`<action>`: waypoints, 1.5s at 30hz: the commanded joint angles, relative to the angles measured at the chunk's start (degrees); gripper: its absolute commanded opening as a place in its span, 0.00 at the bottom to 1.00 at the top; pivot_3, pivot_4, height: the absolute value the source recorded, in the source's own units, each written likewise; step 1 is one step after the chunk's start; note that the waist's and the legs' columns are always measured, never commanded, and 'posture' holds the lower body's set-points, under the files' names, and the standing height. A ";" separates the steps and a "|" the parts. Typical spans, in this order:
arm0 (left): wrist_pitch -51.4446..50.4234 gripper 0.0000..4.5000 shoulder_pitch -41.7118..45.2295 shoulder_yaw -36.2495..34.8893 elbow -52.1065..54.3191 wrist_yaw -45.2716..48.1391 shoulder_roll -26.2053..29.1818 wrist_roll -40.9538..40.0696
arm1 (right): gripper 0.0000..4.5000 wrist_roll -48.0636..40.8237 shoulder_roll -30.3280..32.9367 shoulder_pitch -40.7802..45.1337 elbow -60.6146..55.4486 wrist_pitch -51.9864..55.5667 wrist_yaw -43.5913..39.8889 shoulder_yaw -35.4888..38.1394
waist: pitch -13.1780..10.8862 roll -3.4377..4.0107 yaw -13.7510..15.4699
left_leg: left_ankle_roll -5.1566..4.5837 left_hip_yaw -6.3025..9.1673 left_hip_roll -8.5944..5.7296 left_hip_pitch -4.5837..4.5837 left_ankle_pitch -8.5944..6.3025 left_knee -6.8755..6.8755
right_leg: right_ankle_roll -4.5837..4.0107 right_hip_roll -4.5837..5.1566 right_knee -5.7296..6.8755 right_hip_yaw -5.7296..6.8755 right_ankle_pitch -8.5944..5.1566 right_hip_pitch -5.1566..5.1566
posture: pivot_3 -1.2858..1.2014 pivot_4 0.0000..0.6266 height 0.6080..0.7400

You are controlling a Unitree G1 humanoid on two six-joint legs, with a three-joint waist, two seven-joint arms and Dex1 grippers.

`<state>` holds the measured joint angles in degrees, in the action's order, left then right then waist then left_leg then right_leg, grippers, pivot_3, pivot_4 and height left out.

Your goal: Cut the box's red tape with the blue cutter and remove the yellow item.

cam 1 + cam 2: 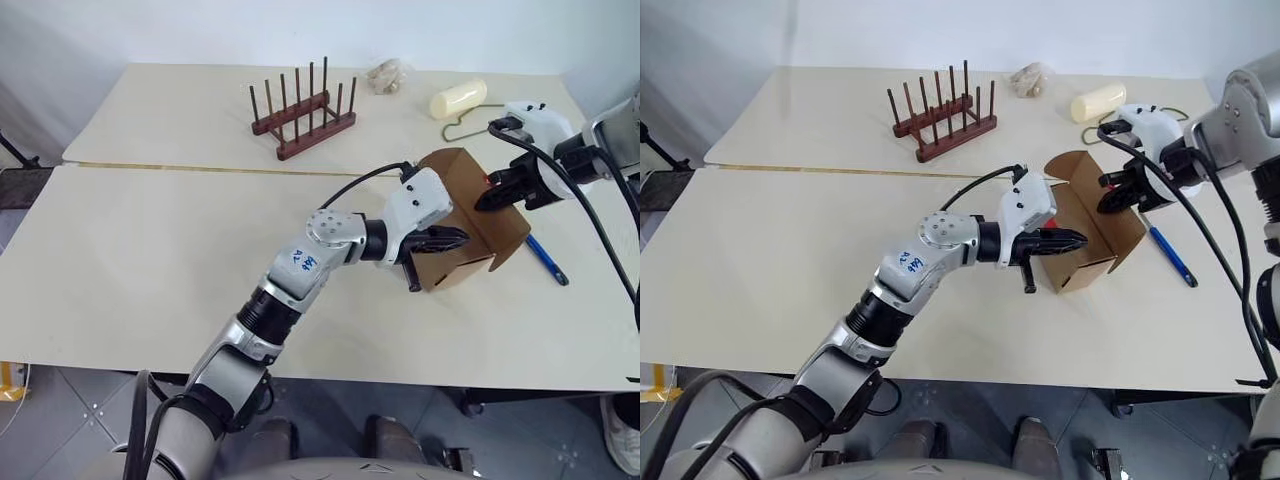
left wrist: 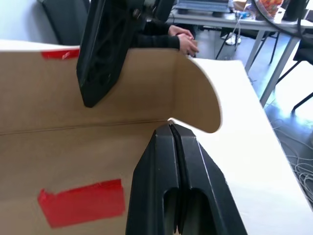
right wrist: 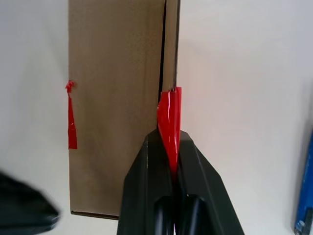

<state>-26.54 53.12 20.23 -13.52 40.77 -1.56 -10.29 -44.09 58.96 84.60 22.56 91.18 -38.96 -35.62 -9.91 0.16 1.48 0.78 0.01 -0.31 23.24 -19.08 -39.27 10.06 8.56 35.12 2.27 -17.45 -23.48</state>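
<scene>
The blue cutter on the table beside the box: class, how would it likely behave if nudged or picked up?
The blue cutter looks slim and pen-shaped, so it is probably light and stiff. Lying flat on the smooth table, it would likely slide or spin when nudged, perhaps roll. Its thin body may be awkward to pinch off the surface.

Box (image 1: 470, 225): matt brown cardboard, smooth inside. Red tape (image 2: 82, 201): glossy film, creased at its edges. Table (image 1: 150, 270): smooth cream top with a soft sheen. Peg rack (image 1: 302, 110) at 11 o'clock: dark varnished wood. Claws: black moulded plastic, semi-matt
</scene>
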 commanded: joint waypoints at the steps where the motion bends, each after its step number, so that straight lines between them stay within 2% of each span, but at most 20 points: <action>1: 3.30 0.00 1.72 0.24 -1.96 -0.20 -1.42 1.58 | 0.00 -4.82 -0.01 -3.00 -0.57 1.32 4.27 -0.37 | 0.01 -0.02 0.03 | 0.00 0.01 0.00 -0.01 0.00 -0.02 | 0.00 0.00 0.02 0.01 0.00 0.02 | 0.52 0.24 1.00; 10: 8.01 0.00 2.54 -0.21 -9.79 -2.22 -3.51 5.15 | 0.00 -14.05 0.96 -4.18 -1.20 1.32 12.29 0.63 | 0.03 -0.05 0.07 | -0.01 0.04 0.00 -0.01 0.00 -0.03 | 0.00 0.00 0.02 0.05 0.00 0.06 | 0.52 0.24 1.00; 18: 12.37 0.00 2.66 -1.26 -17.20 -4.63 -5.67 7.03 | 0.00 -18.12 1.78 -4.05 -0.42 1.32 16.09 0.71 | 0.07 -0.12 0.10 | -0.02 0.05 0.00 -0.02 -0.01 -0.04 | 0.00 0.01 0.02 0.06 0.00 0.07 | 0.52 0.24 1.00; 22: 5.77 0.00 -0.25 0.62 -15.89 -1.90 -4.56 7.00 | 0.00 -15.54 2.29 -2.65 1.03 1.32 14.94 0.46 | 0.12 -0.17 0.07 | -0.03 0.05 0.00 -0.03 -0.01 -0.05 | 0.00 0.00 0.03 0.06 0.00 0.08 | 0.52 0.24 1.00; 30: 2.98 0.00 -3.72 0.01 -16.43 -3.36 -2.98 7.87 | 0.00 -2.39 2.55 -0.93 4.08 1.32 6.28 -0.63 | 0.22 -0.32 0.15 | -0.04 0.11 0.00 -0.06 -0.02 -0.19 | 0.00 0.00 0.07 0.10 0.00 0.19 | 0.52 0.24 1.00; 39: 0.85 0.00 -8.61 -0.82 -13.98 -4.52 -0.50 8.27 | 0.00 13.96 3.34 0.18 8.85 -7.14 -13.64 -8.79 | 0.28 -0.33 -0.07 | -0.07 0.12 0.03 -0.29 -0.04 -0.48 | -0.01 0.00 0.32 0.10 0.00 0.45 | 0.52 0.24 1.00; 45: -0.84 0.00 -11.18 -2.18 -10.21 -5.17 1.35 7.80 | 0.00 20.99 2.47 -0.84 10.29 -9.93 -22.28 -10.47 | 0.28 -0.34 -0.09 | -0.12 0.14 0.03 -0.87 -0.10 -0.49 | -0.02 0.00 0.28 0.10 -0.01 1.08 | 0.52 0.24 1.00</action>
<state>-21.19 45.85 16.64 -18.46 36.84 -2.34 -4.77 -24.47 61.36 84.05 32.58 81.35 -58.62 -45.35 -9.63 -0.18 1.40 0.67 0.15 -0.28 22.36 -19.19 -39.78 10.04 8.56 35.42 2.36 -17.46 -22.39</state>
